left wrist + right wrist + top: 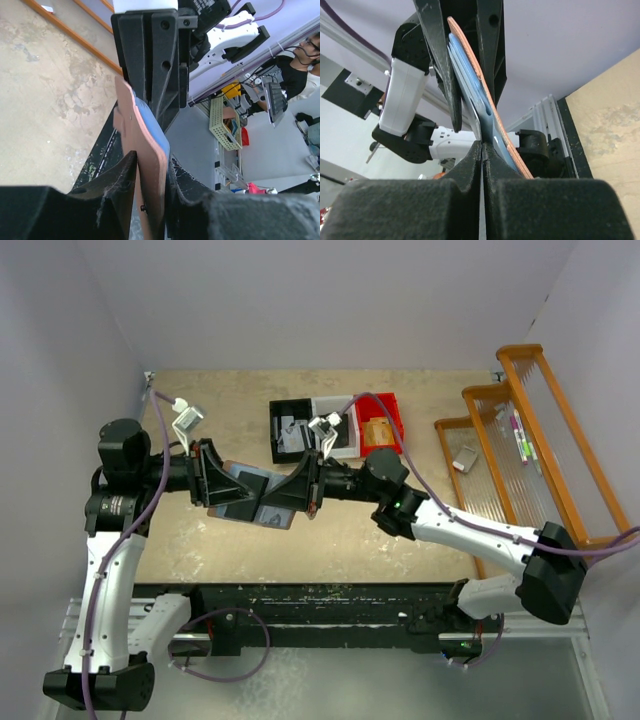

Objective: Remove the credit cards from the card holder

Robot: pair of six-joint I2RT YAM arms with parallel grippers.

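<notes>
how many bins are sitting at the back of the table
3, side by side: black bin on the left, white bin in the middle, red bin on the right. No others show.

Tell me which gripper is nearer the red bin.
Right. The right gripper, pinching a credit card at the card holder's edge, sits in front of the red bin and to its left; the left gripper holds the holder's other end, farther left.

The card holder (247, 496) hung above the table (400, 540) between the left pincer (218, 480) and the right pincer (288, 494) (one at each end), with a credit card (476, 117) nipped in the right one. Behind it, three trays (290, 430) sat side by side. A stepped rack (520, 440) stood to the right.
</notes>
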